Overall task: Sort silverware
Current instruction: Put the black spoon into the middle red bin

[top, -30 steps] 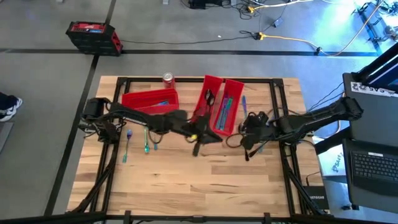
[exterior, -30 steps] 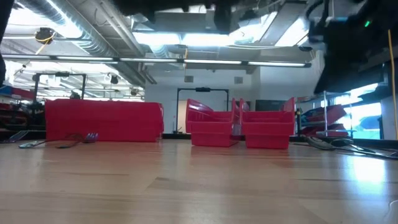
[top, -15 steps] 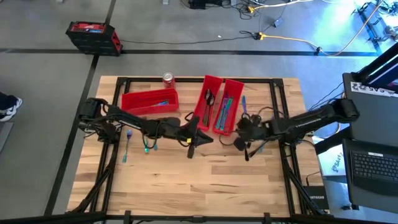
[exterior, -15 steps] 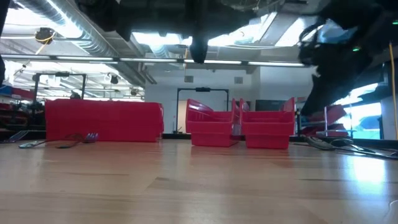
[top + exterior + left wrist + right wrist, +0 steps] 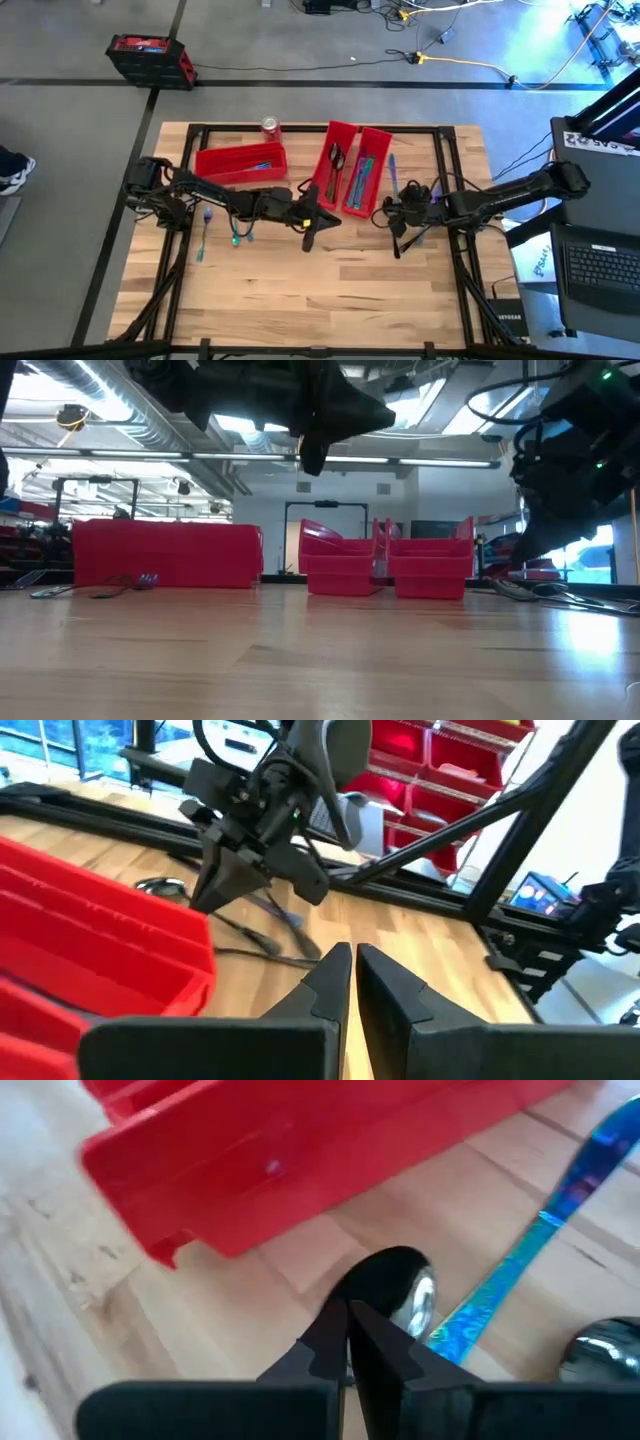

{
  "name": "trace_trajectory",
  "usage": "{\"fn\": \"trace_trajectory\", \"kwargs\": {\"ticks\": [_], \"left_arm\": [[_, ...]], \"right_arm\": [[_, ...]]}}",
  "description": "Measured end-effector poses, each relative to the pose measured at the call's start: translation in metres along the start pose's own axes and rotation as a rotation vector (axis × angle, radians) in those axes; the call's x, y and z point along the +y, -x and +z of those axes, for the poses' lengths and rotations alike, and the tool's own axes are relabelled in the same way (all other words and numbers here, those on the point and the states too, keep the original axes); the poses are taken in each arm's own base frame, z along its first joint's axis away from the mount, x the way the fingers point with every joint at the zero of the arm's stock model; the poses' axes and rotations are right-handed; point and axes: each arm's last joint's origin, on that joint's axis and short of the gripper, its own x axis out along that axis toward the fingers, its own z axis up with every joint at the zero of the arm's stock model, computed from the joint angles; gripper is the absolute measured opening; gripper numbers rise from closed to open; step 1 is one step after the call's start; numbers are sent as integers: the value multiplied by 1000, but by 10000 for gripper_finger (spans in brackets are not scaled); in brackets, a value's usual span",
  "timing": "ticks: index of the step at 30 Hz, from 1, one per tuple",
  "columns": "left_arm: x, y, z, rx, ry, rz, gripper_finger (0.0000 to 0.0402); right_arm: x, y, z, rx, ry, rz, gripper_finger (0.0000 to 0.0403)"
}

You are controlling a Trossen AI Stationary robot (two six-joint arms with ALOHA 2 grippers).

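The silverware lies in two loose groups. A few teal pieces [image 5: 236, 232] are on the table's left. On the right are a dark spoon [image 5: 398, 1287], a blue iridescent handle [image 5: 545, 1245] and another spoon bowl [image 5: 602, 1348]. More pieces lie in the two slanted red bins [image 5: 350, 172]. My right gripper [image 5: 347, 1318] is shut and points slanting down, with its tips a little above the dark spoon's bowl. My left gripper [image 5: 353, 958] is shut and empty. It hangs above the table's middle [image 5: 307, 241], just in front of the bins, and points toward the right arm. My right gripper's shut fingertips [image 5: 335, 1325] are a little above the dark spoon's bowl [image 5: 372, 1272], coming from above at a slant. They do not touch it. The spoon lies flat on the table.
A third red bin [image 5: 241, 161] lies across the far left, with a red soda can [image 5: 270, 127] behind it. The black frame rails [image 5: 452, 200] run along the table's sides. Bare wood fills the near half [image 5: 320, 300].
Both arms have come down toward the table with their fingers still shut. My left gripper has dropped into the low view in front of the bins. My right gripper has sunk toward the silverware to the right of the bins.
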Motion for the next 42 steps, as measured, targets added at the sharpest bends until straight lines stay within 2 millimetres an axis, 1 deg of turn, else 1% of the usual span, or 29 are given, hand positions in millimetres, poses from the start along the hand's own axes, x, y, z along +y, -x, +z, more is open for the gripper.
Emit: {"fn": "trace_trajectory", "kwargs": {"ticks": [3,5,8,14,19,30,38,42], "left_arm": [[6,0,-2,27,27,22,6],[10,0,-4,60,38,45,6],[14,0,-7,89,43,63,6],[18,1,-8,102,85,77,6],[19,1,-7,101,93,83,6],[21,2,-16,185,105,113,6],[22,2,-17,193,92,136,6],[22,3,-18,202,78,137,6]], "right_arm": [[-4,-6,1,89,6,30,0],[-4,-9,1,119,32,37,0],[-4,-13,2,122,83,31,0],[0,-27,8,121,147,87,0],[-5,-36,4,168,159,15,0],[-3,-36,4,171,140,27,0],[-3,-36,4,185,126,45,0],[-2,-36,3,215,61,63,0]]}}
